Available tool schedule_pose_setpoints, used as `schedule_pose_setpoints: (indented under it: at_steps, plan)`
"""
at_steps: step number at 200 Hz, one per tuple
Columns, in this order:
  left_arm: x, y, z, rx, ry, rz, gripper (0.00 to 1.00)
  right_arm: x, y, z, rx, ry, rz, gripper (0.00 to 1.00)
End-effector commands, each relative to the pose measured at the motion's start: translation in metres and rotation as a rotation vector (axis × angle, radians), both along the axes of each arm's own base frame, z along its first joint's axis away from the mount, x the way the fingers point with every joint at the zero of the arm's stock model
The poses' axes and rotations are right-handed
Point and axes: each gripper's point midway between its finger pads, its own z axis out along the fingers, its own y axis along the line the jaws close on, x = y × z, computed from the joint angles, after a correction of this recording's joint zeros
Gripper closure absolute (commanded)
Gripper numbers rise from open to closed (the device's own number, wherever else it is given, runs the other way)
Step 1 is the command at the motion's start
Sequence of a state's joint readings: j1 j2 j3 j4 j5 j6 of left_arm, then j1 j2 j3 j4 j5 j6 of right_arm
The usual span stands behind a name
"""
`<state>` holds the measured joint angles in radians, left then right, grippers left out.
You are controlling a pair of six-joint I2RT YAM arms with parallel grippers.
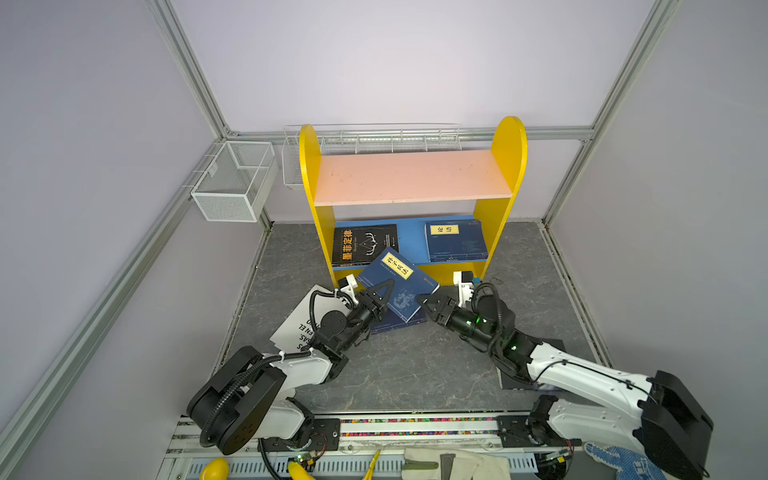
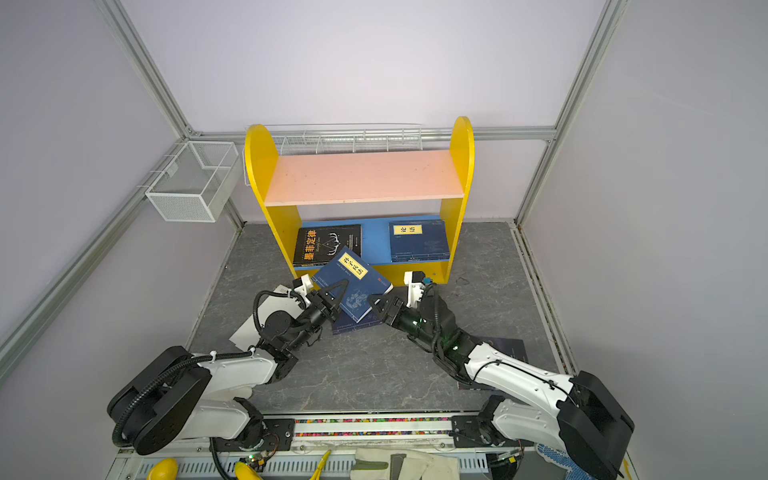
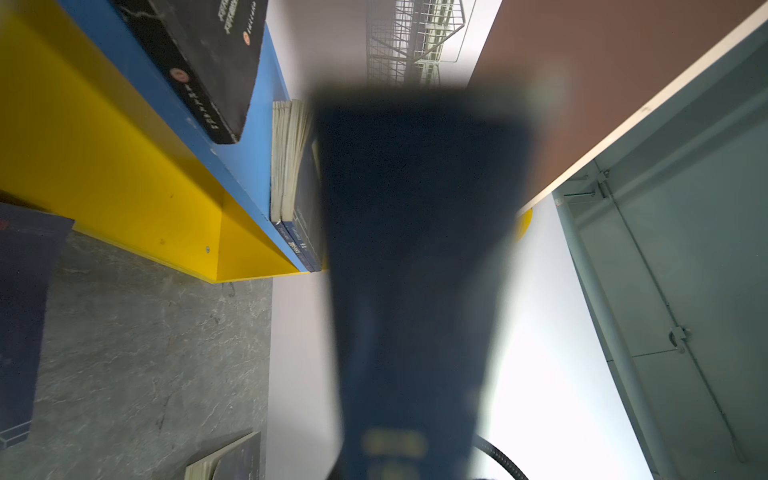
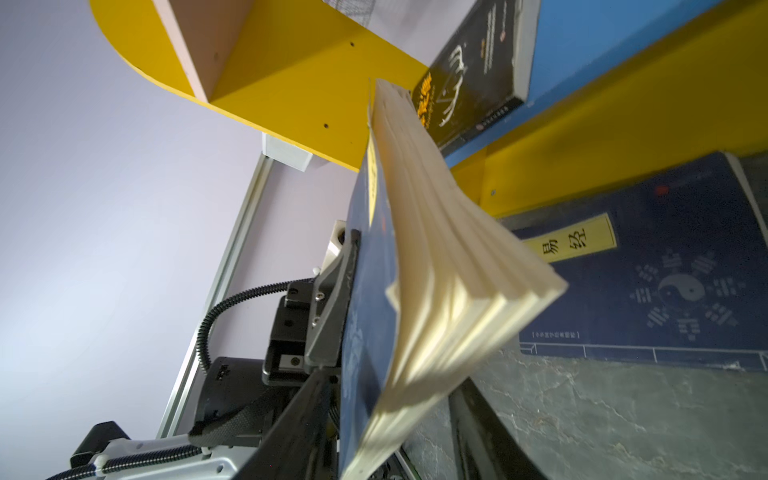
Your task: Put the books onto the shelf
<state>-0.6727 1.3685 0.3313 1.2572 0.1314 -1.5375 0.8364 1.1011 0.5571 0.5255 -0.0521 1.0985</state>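
Left gripper (image 1: 386, 289) pinches navy book (image 1: 401, 272) at its left edge, book raised and tilted at front of shelf (image 1: 505, 166) | right gripper (image 1: 422, 300) straddles book's right corner, jaws either side; whether gripping cannot be told

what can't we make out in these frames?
- Left wrist view: the held navy book, blurred, blocks the middle.
- Both top views: the right arm covers the dark book on the floor; cover unreadable.
- White book: the left arm cuts off its title.
- Right end effector: gripping that book or not, unclear; its pages blur in the right wrist view.
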Motion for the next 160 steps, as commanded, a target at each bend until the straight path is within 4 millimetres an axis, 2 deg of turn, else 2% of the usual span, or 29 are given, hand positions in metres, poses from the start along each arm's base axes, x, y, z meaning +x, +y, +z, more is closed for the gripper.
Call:
schedule_pose_setpoints:
  at_steps: [1, 27, 66, 83, 90, 104, 133, 147, 160]
  plan:
    - [-0.004, -0.003, 0.042, -0.102, -0.093, -0.026, 1.00, 0.004, -0.007, 0.031, 0.024, -0.114, -0.053, 0.53]
    - [-0.005, -0.005, 0.048, -0.113, -0.106, -0.029, 1.00, 0.005, -0.003, 0.038, 0.008, -0.118, -0.038, 0.52]
    - [-0.004, -0.002, 0.066, -0.149, -0.153, -0.011, 1.00, 0.001, 0.001, 0.021, -0.025, -0.052, -0.019, 0.25]
    - [-0.004, -0.007, 0.074, -0.154, -0.167, -0.031, 1.00, -0.001, 0.005, 0.020, -0.017, -0.056, -0.007, 0.22]
    - [-0.004, -0.009, 0.077, -0.158, -0.171, -0.041, 1.00, -0.001, 0.008, 0.022, -0.010, -0.065, -0.003, 0.25]
    - [-0.004, -0.009, 0.081, -0.175, -0.178, -0.044, 1.00, 0.000, 0.015, 0.024, -0.002, -0.074, 0.007, 0.36]
    - [-0.004, -0.008, 0.077, -0.170, -0.166, -0.042, 1.00, 0.007, 0.029, 0.036, 0.059, -0.115, 0.019, 0.49]
    - [-0.004, -0.007, 0.074, -0.169, -0.161, -0.036, 1.00, 0.011, 0.030, 0.045, 0.082, -0.145, 0.003, 0.53]
    - [-0.005, -0.006, 0.074, -0.169, -0.159, -0.033, 1.00, 0.016, 0.024, 0.051, 0.079, -0.165, -0.036, 0.61]
